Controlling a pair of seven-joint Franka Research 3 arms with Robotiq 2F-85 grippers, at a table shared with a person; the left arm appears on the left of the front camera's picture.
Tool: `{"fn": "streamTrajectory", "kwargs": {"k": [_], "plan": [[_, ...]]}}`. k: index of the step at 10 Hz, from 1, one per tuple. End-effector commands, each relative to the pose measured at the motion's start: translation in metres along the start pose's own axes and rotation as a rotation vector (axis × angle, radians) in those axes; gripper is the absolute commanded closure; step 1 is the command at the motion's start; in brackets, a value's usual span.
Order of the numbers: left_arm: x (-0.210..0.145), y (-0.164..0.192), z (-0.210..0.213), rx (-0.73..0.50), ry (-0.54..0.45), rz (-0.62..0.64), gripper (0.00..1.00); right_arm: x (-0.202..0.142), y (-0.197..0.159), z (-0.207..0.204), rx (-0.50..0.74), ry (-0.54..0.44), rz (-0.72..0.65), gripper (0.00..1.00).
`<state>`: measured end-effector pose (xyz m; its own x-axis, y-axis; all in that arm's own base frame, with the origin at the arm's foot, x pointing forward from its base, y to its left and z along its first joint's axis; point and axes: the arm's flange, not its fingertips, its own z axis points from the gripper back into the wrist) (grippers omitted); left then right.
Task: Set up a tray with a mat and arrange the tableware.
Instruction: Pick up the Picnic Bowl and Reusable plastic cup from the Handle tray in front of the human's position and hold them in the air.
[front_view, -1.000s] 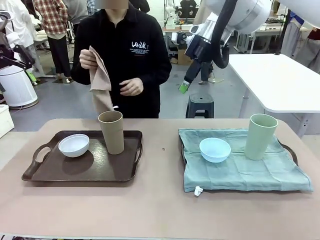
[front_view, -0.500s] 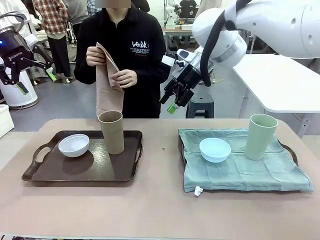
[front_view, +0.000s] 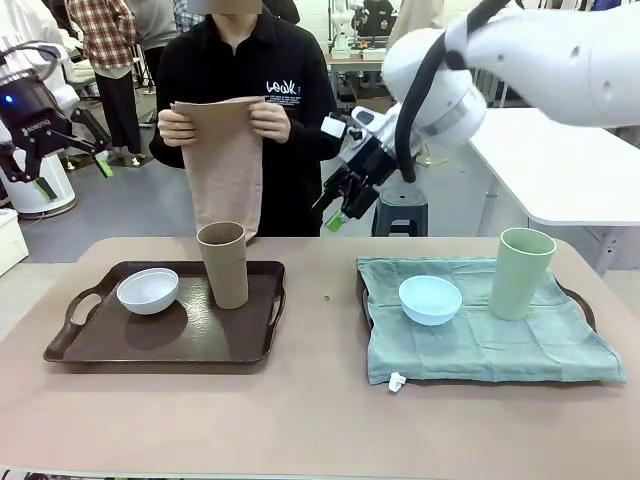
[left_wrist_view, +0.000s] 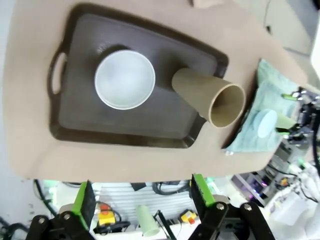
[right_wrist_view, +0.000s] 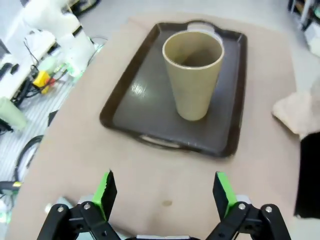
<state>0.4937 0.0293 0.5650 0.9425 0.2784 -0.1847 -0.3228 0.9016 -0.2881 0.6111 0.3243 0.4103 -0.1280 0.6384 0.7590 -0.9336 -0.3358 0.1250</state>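
**Room and furnishings — open workshop hall**

- Floor (front_view: 130, 210): smooth grey, evenly lit.
- Front table (front_view: 320, 410): tan top, spanning the near view.
- White table (front_view: 560, 160): far right, on pale legs, apart from the front table.
- Stool (front_view: 404, 204): dark, standing on the floor behind the front table.
- White cylinder (front_view: 35, 185): round, far left, on a wider base.
- Bystander (front_view: 105, 40): checked shirt — standing back left.

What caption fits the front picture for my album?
A person holds a tan mat behind the brown tray; left gripper and right gripper hover open.
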Motion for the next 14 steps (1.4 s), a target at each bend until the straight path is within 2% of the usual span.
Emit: {"fn": "streamTrajectory", "kwargs": {"k": [1,3,5,6,7,8,11,12,14], "plan": [[0.0,-0.005,-0.019,0.063,-0.02,0.036,0.0,-0.01,-0.016,-0.014,-0.01,-0.109,0.053,0.0],[0.009,-0.008,-0.046,0.109,-0.036,0.068,0.0,-0.014,-0.021,-0.036,-0.05,-0.158,0.001,0.0],[0.019,-0.015,-0.075,0.144,-0.098,0.07,0.0,-0.01,-0.023,-0.065,-0.044,-0.146,-0.028,0.0],[0.022,-0.019,-0.084,0.126,-0.097,0.064,0.0,-0.004,-0.021,-0.076,-0.013,-0.14,-0.004,0.0],[0.017,-0.01,-0.062,0.103,-0.048,0.045,0.0,0.004,-0.013,-0.076,0.04,-0.104,0.019,0.0],[0.017,-0.01,-0.062,0.103,-0.048,0.045,0.0,-0.01,-0.023,-0.067,-0.012,-0.137,-0.004,0.0],[0.021,-0.012,-0.071,0.103,-0.059,0.051,0.0,-0.003,-0.02,-0.077,0.005,-0.129,0.009,0.0],[0.024,-0.011,-0.077,0.148,-0.073,-0.001,0.0,-0.004,-0.029,-0.088,0.044,-0.141,0.016,0.0],[0.033,-0.003,-0.09,0.154,-0.122,-0.107,0.0,0.001,-0.039,-0.101,0.08,-0.161,0.031,0.0]]}}
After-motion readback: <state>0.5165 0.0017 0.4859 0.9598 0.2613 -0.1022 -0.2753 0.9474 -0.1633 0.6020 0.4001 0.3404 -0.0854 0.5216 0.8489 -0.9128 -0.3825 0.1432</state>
